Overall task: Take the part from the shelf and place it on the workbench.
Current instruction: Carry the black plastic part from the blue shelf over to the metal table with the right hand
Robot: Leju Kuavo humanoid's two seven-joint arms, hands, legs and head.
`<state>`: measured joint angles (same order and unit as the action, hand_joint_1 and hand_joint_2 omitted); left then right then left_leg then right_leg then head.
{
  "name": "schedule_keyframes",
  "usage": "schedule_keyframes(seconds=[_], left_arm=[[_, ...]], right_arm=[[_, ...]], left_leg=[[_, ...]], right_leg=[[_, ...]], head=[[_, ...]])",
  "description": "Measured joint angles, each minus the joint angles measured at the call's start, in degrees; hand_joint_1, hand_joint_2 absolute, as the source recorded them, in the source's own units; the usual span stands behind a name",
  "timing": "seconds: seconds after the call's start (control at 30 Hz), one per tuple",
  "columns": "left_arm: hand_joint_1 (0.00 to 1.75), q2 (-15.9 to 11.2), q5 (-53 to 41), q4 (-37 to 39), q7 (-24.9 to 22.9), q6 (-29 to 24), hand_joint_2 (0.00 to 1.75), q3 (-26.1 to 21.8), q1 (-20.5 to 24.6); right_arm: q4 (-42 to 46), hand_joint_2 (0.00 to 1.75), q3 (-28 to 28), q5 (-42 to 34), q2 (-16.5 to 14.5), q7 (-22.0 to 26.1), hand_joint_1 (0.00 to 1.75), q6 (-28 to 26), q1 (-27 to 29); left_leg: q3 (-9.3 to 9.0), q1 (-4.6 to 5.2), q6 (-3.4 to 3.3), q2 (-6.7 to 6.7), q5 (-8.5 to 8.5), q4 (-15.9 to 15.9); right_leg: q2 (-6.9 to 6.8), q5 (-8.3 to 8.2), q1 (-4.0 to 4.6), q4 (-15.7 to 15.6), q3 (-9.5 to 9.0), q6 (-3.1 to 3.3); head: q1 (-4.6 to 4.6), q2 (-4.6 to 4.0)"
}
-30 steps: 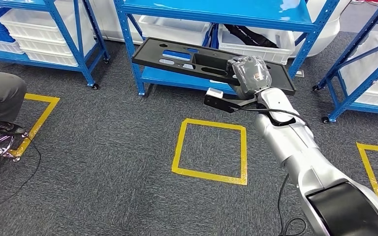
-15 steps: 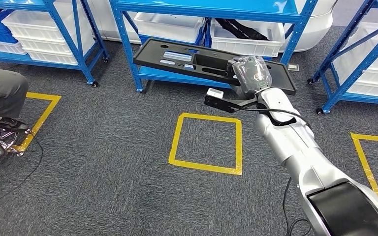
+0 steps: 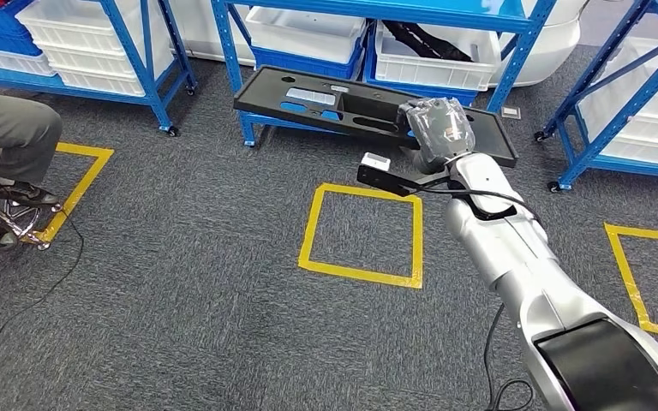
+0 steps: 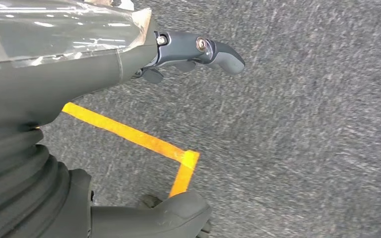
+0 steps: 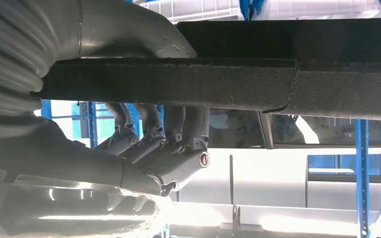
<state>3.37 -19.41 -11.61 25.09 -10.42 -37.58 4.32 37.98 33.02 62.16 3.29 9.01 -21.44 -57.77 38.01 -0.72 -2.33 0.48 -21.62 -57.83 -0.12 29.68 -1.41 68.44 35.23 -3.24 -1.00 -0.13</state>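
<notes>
The fingers (image 5: 154,134) of the right hand (image 5: 144,144) curl up under the long flat black plastic panel with cut-outs (image 5: 218,84) in the right wrist view, with the thick grey thumb above its edge, so the part is clamped between them across the middle of the frame; pale bins and blue shelf posts sit behind it. In the head view the same right hand (image 3: 435,128), wrapped in clear film, sits just right of centre near the top of the frame at the end of the silver arm, and grips the panel (image 3: 343,104) at its right-hand portion, the panel stretching toward upper centre-left, carried level and clear of the blue metal shelving rack (image 3: 514,64) with white plastic bins behind it. Below it, in the middle of the frame, a square of yellow tape (image 3: 364,235) marks the grey carpet, and at the left edge a seated person's leg (image 3: 13,128) shows. In the left wrist view the left hand (image 4: 188,54) hangs over the carpet in the upper part of the frame, fingers loosely bent and apart, holding nothing. As I judge it, the pick from the shelf is done; carrying the part to the workbench and setting it down remain.
</notes>
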Motion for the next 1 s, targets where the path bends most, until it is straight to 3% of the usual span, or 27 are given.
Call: schedule_keyframes(seconds=[0.07, 0.1, 0.17, 0.2, 0.23, 0.3, 0.37, 0.4, 0.47, 0.53, 0.6, 0.63, 0.7, 0.73, 0.77, 0.8, 0.87, 0.9, 0.97, 1.0], left_arm=[[0.00, 0.03, -0.05, -0.01, 0.00, 0.05, 1.75, -0.04, 0.00], [0.00, 0.02, -0.07, -0.02, 0.01, 0.06, 1.75, -0.07, 0.00], [0.00, 0.02, -0.07, -0.02, 0.01, 0.06, 1.75, -0.11, -0.09], [0.00, 0.01, -0.08, -0.02, 0.01, 0.06, 1.75, -0.13, -0.18], [0.00, 0.02, -0.09, -0.01, 0.00, 0.07, 1.75, -0.14, -0.28], [0.00, 0.01, -0.12, 0.02, 0.01, 0.07, 1.75, -0.15, -0.39], [0.00, -0.01, -0.13, 0.02, 0.03, 0.07, 1.75, -0.16, -0.37], [0.00, -0.01, -0.13, 0.02, 0.04, 0.07, 1.75, -0.17, -0.36], [0.00, 0.02, -0.13, 0.02, 0.06, 0.08, 1.75, -0.17, -0.36], [0.00, 0.04, -0.11, 0.02, 0.11, 0.07, 1.75, -0.17, -0.28], [0.00, 0.04, -0.10, 0.01, 0.16, 0.06, 1.75, -0.18, -0.14], [0.00, 0.05, -0.09, 0.00, 0.17, 0.05, 1.75, -0.19, -0.09], [0.00, 0.14, -0.07, 0.01, 0.20, 0.04, 1.75, -0.25, -0.17], [0.00, 0.20, -0.07, 0.02, 0.20, 0.02, 1.75, -0.31, -0.22], [0.00, 0.25, -0.07, 0.03, 0.21, -0.02, 1.75, -0.39, -0.23], [0.00, 0.29, -0.07, 0.04, 0.21, -0.07, 1.75, -0.48, -0.21], [0.00, 0.27, -0.07, 0.03, 0.22, -0.14, 1.75, -0.63, -0.16], [0.00, 0.29, -0.07, 0.03, 0.23, -0.14, 1.75, -0.69, -0.16], [0.00, 0.37, -0.09, 0.04, 0.24, -0.13, 1.75, -0.85, -0.16], [0.00, 0.43, -0.12, 0.04, 0.24, -0.13, 1.75, -0.92, -0.16]], right_arm=[[0.11, 1.75, -0.16, 0.07, -0.10, 0.00, 1.38, -0.01, -0.03], [0.18, 1.75, -0.23, 0.12, -0.15, 0.00, 1.38, -0.01, -0.04], [0.26, 1.75, -0.30, 0.21, -0.20, -0.01, 1.38, -0.01, -0.02], [0.26, 1.75, -0.30, 0.25, -0.21, -0.01, 1.38, 0.00, -0.05], [0.26, 1.75, -0.30, 0.27, -0.26, -0.02, 1.38, 0.02, -0.08], [0.26, 1.75, -0.29, 0.36, -0.46, -0.02, 1.38, 0.04, -0.14], [0.26, 1.75, -0.28, 0.43, -0.62, -0.02, 1.38, 0.04, -0.09], [0.25, 1.75, -0.27, 0.44, -0.66, -0.02, 1.38, 0.04, -0.04], [0.25, 1.75, -0.27, 0.44, -0.69, -0.02, 1.38, 0.04, 0.02], [0.28, 1.75, -0.30, 0.41, -0.72, -0.01, 1.38, 0.03, -0.02], [0.35, 1.75, -0.43, 0.13, -0.76, 0.14, 1.38, 0.03, -0.22], [0.37, 1.75, -0.53, -0.12, -0.83, 0.28, 1.38, 0.05, -0.34], [0.26, 1.75, -0.78, -0.57, -0.88, 0.61, 1.38, 0.15, -0.37], [0.15, 1.75, -0.92, -0.73, -0.87, 0.80, 1.38, 0.25, -0.31], [0.04, 1.75, -1.07, -0.84, -0.81, 0.99, 1.38, 0.37, -0.23], [-0.06, 1.75, -1.21, -0.99, -0.76, 1.18, 1.38, 0.48, -0.20], [-0.20, 1.75, -1.53, -1.35, -0.79, 1.47, 1.38, 0.60, -0.20], [-0.29, 1.75, -1.66, -1.51, -0.80, 1.60, 1.38, 0.61, -0.20], [-0.48, 1.75, -1.83, -1.62, -0.82, 1.86, 1.38, 0.61, -0.18], [-0.54, 1.75, -1.85, -1.57, -0.85, 1.99, 1.38, 0.60, -0.21]], left_leg=[[1.28, 0.01, 0.80, 0.01, 1.20, -0.16], [1.62, 0.05, 1.19, 0.03, 1.78, -0.15], [1.90, 0.07, 1.87, 0.03, 2.90, 0.10], [2.13, -0.05, 2.16, -0.04, 2.85, 0.00], [2.51, -0.18, 2.45, -0.11, 1.71, -0.69], [3.93, -0.45, 2.93, -0.28, -3.89, -5.40], [5.35, -0.50, 3.27, -0.39, -9.42, -12.95], [5.49, -0.51, 3.38, -0.42, -10.29, -15.81], [3.26, -0.58, 3.39, -0.40, -8.51, -16.40], [-2.49, -0.62, 3.22, -0.46, -6.79, -10.30], [-7.55, -0.43, 2.80, -0.71, -7.79, -3.16], [-8.58, -0.16, 2.42, -0.81, -8.33, -1.17], [-8.12, 0.22, 1.31, -0.64, -7.60, -0.22], [-7.59, 0.34, 0.68, -0.52, -6.82, -0.03], [-6.93, 0.33, 0.13, -0.37, -5.99, 0.16], [-6.05, 0.29, -0.31, -0.24, -5.10, 0.27], [-3.99, 0.40, -0.74, -0.21, -3.44, 0.23], [-2.92, 0.44, -0.79, -0.21, -2.61, 0.20], [-0.90, 0.51, -0.70, -0.20, -1.07, 0.16], [0.08, 0.54, -0.57, -0.21, -0.31, 0.14]], right_leg=[[0.07, -0.11, 0.17, -7.46, -4.93, -0.06], [0.13, 0.33, 0.41, -9.72, -5.99, 0.30], [0.20, 0.38, 0.79, -10.73, -5.68, 1.30], [0.11, -0.09, 0.52, -10.72, -5.39, 1.85], [0.04, -0.69, 0.31, -10.69, -5.09, 2.48], [-0.08, -2.19, 0.06, -10.70, -4.02, 3.65], [-0.05, -3.64, 0.37, -10.63, -2.33, 4.16], [-0.06, -4.31, 0.48, -10.60, -1.48, 4.14], [-0.06, -5.64, 0.59, -10.52, 0.22, 3.90], [-0.06, -6.84, 0.68, -10.45, 1.61, 3.41], [-0.12, -7.92, 0.85, -10.43, 2.47, 2.71], [-0.17, -8.53, 0.92, -10.52, 2.75, 2.25], [-0.21, -9.57, 0.87, -10.78, 3.20, 1.41], [-0.18, -9.13, 0.81, -10.42, 3.68, 1.23], [-0.14, -7.64, 0.79, -9.17, 4.42, 1.39], [-0.10, -5.10, 0.74, -6.66, 5.38, 1.75], [-0.05, 0.30, 0.71, 0.76, 7.11, 2.38], [-0.03, 1.72, 0.69, 4.21, 7.38, 2.26], [-0.03, 1.26, 0.74, 6.69, 5.89, 1.40], [-0.03, 0.17, 0.80, 4.93, 3.62, 1.05]], head=[[-0.10, 0.00], [-0.15, 0.00], [-0.33, 0.00], [-0.32, 0.00], [-0.36, 0.00], [-0.47, 0.00], [-0.57, 0.00], [-0.57, 0.00], [-0.57, 0.00], [-0.59, 0.00], [-0.53, 0.00], [-0.52, 0.00], [-0.51, 0.00], [-0.53, 0.00], [-0.45, 0.00], [-0.39, 0.00], [-0.24, -0.01], [-0.24, -0.01], [-0.23, -0.01], [-0.25, 0.00]])
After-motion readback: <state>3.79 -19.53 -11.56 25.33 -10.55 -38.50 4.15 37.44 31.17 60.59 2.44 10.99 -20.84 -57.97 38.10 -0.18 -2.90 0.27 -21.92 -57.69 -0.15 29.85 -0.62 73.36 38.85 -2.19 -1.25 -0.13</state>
